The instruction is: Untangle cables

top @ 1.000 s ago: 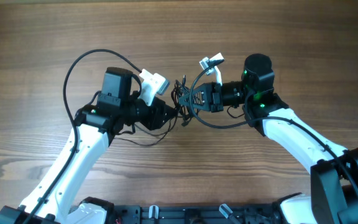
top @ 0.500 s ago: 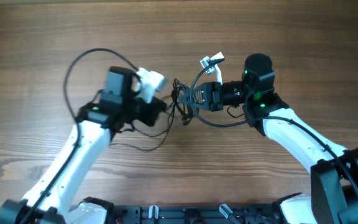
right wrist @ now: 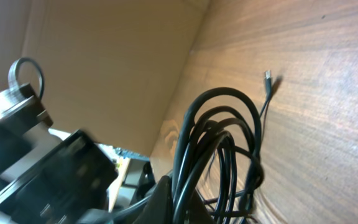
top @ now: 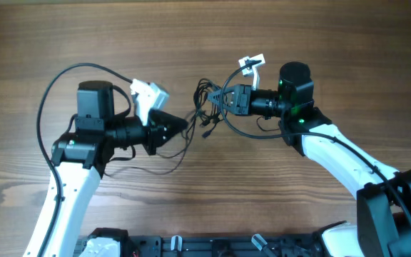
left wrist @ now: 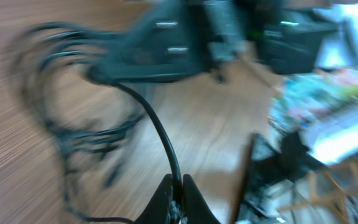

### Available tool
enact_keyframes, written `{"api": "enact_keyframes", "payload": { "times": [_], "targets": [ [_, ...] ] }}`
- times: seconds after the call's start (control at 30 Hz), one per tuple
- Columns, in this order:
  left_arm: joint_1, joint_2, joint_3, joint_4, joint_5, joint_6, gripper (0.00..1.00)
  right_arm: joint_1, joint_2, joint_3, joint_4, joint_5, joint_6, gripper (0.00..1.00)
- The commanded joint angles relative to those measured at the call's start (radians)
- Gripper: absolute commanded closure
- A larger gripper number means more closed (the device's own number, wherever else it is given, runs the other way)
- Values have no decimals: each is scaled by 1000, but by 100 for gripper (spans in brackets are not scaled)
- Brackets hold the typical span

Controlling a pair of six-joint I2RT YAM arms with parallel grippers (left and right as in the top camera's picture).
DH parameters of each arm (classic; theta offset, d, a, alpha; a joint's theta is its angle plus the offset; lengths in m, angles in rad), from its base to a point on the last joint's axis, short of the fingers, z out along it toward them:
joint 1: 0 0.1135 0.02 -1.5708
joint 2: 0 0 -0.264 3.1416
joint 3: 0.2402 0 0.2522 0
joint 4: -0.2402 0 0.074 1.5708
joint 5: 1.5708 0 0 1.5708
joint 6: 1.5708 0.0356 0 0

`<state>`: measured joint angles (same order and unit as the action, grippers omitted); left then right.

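Just above the centre of the overhead frame, the thin black cables [top: 205, 108] are bunched between the two arms over the brown wooden table [top: 191, 36]. The left gripper [top: 183, 125] is pinched closed on one strand (its wrist view is blurred). The right gripper [top: 216, 101] is clamped on the coiled loops.

The brown wood-grain worktop [top: 212, 36] carries one thin black strand of the cables [top: 170, 170], curving loosely over the wood just left of their knotted bundle [top: 205, 107].
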<state>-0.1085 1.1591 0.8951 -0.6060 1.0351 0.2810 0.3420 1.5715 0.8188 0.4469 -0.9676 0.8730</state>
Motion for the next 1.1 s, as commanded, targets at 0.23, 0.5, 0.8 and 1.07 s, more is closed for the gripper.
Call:
{"api": "enact_keyframes", "payload": {
  "times": [0.23, 0.5, 0.8, 1.07],
  "targets": [
    [222, -13, 6, 2, -204, -164, 96, -17, -6, 6, -96, 43, -93, 96],
    [280, 19, 6, -62, -369, -314, 30, -22, -6, 6, 139, -172, -87, 96],
    [178, 20, 6, -62, 114, 243, 21, -11, -5, 6, 138, -570, -118, 96],
    [14, 20, 6, -24, 134, 371, 10, 54, -5, 6, 137, -653, -160, 96]
  ]
}}
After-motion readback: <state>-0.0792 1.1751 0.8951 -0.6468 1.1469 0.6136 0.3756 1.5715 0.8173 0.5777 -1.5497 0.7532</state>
